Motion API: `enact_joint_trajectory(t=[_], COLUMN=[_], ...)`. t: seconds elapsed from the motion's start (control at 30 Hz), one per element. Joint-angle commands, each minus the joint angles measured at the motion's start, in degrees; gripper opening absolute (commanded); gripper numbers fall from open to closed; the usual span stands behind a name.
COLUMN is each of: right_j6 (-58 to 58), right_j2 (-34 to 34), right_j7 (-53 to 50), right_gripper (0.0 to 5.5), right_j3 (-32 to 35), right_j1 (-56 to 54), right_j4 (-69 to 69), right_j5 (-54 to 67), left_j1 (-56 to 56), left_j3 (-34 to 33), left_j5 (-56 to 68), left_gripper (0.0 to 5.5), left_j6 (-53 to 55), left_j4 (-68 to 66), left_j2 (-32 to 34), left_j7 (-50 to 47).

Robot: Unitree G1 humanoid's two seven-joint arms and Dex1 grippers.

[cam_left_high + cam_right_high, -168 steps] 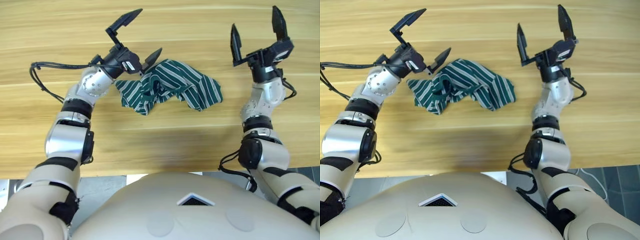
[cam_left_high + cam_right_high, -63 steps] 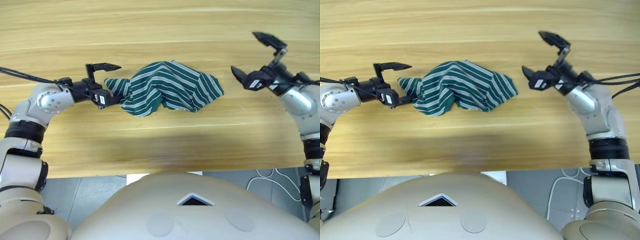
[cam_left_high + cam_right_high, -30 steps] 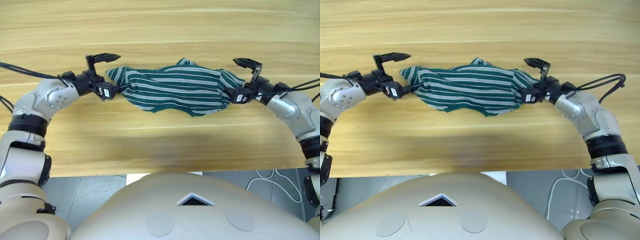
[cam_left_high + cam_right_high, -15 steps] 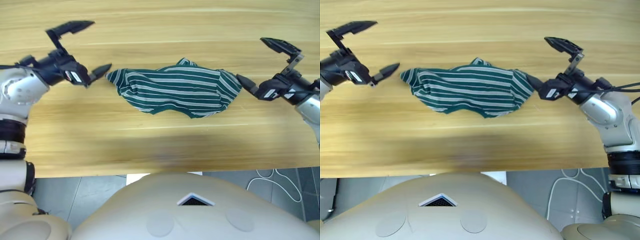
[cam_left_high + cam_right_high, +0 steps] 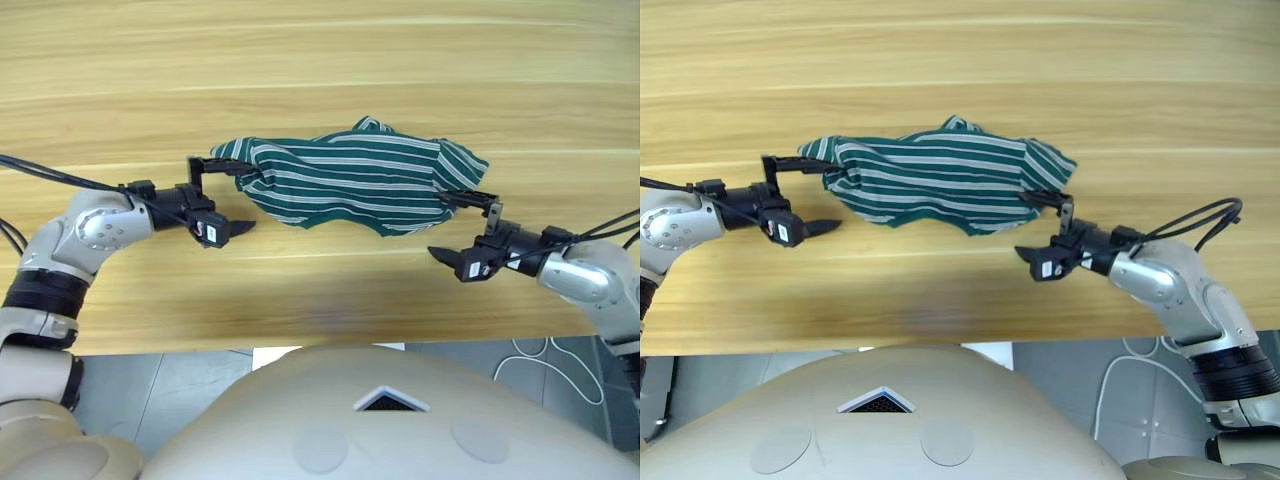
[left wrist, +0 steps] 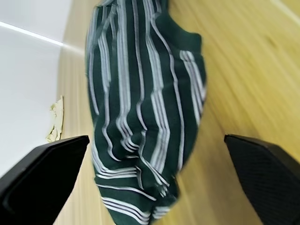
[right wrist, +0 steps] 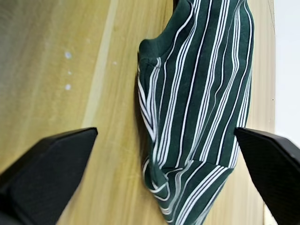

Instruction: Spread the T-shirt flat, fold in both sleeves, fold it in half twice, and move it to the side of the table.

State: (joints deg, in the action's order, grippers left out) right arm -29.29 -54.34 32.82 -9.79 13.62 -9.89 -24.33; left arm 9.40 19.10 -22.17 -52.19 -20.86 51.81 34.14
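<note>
Roughly in the middle of the pale wooden bench point(image 5: 300, 60), a dark green T-shirt point(image 5: 350, 185) with thin white stripes. Lying wider than deep, rumpled, with humps and creases across it and an uneven near edge. Not flat, no sleeve folded in. A small peak of cloth at the far edge.

At the shirt's left end, the left claw point(image 5: 248, 197), released, with fingers spread wide and low over the wood. One finger reaching to the cloth's left edge, touching or just above it, hard to tell which. The other finger over bare wood just nearside of the shirt. Nothing gripped.

At the shirt's right near corner, the right claw point(image 5: 437, 222), likewise released and empty. One finger at the hem there, the other over bare wood closer to the robot.

From the left wrist, striped cloth point(image 6: 140, 108) lying between two black fingers point(image 6: 42, 173) set far apart, with the bunched end nearest. From the right wrist, much the same: the shirt's end point(image 7: 201, 93) with a ribbed edge, framed by two widely parted fingers point(image 7: 47, 168).

Black cables point(image 5: 60, 175) trailing from the left forearm, and more beside the right one.
</note>
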Motion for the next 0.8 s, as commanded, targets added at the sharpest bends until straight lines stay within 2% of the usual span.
enact_joint_trajectory(t=[0.03, 0.2, 0.27, 0.8], right_j6=[2.97, 3.98, 4.12, 4.31], right_j2=[1.11, 2.14, 2.18, 3.87], right_j7=[1.92, 1.92, 1.76, -0.97], right_gripper=[5.40, 5.40, 5.18, 2.24], right_j3=[-3.12, -4.47, -4.67, -5.12], right_j1=[-0.60, -1.62, -1.69, -3.44], right_j4=[2.98, 3.09, 3.09, 2.69], right_j5=[-4.63, -5.47, -5.42, -7.28], left_j1=[1.55, 1.54, 1.29, 4.20], left_j3=[0.84, 2.31, 2.77, 4.00], left_j5=[-8.40, -12.36, -12.06, -14.84], left_gripper=[4.88, 3.98, 3.75, 1.16], left_j6=[2.63, 1.77, 0.80, 0.71], left_j4=[-1.55, -1.33, -1.32, -4.26], left_j2=[-0.64, -1.20, -1.23, -2.98], left_j7=[-2.43, -4.95, -5.13, -8.22])
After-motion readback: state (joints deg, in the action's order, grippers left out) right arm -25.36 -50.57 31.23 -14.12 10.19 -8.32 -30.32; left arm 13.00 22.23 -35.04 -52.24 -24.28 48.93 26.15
